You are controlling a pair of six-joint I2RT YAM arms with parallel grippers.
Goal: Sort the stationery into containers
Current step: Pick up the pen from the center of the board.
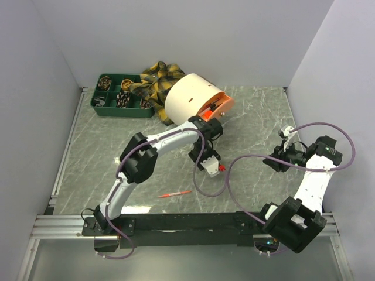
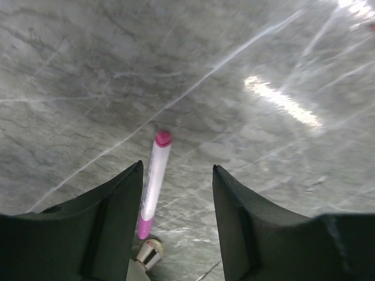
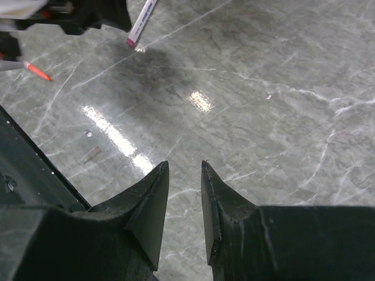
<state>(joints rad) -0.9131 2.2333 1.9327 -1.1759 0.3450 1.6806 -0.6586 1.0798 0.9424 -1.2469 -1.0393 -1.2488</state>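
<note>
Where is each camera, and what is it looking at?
Top external: high behind, looking down on the table; left arm and right arm show.
Left wrist: on the left arm, looking down past the left gripper at a pink-capped marker.
Right wrist: on the right arm, looking low across the table past the right gripper.
Shared: both wrist views show that marker; top and right wrist show the red pen.

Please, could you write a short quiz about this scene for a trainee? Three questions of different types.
1. True or false: the dark green tray sits in the far right corner.
2. What shows between the fingers of the left pincer? A) a pink-capped marker B) an eraser C) a tape roll
3. Fill in: the red pen lies loose on the ____.

Key: 1 false, it is far left; 2 A; 3 table.
</note>
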